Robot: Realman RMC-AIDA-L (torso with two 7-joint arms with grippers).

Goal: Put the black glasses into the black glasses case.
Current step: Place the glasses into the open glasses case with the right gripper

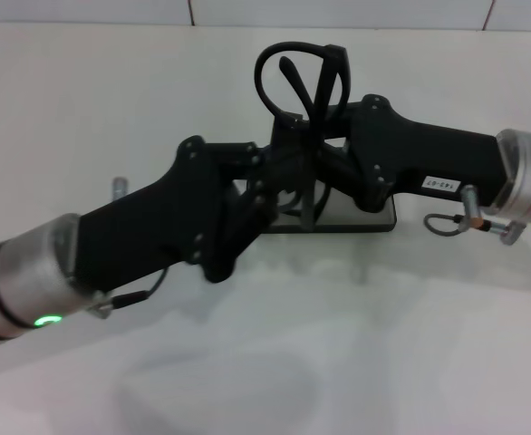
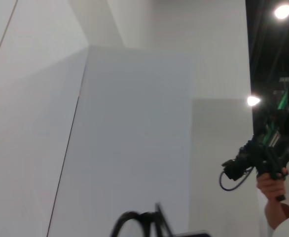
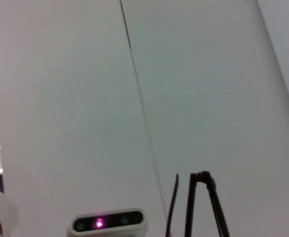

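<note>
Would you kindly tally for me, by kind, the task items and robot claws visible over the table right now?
Black glasses: 1, held up between the two claws, above the case.
Black glasses case: 1, on the table, mostly hidden behind the claws.
Claws: 2, the left claw and the right claw, meeting at the glasses.
Total: 4

A small white label sits on the black body of the right arm, on the right side of the scene. It carries dark print, but the characters are not readable. No other text shows.
</note>
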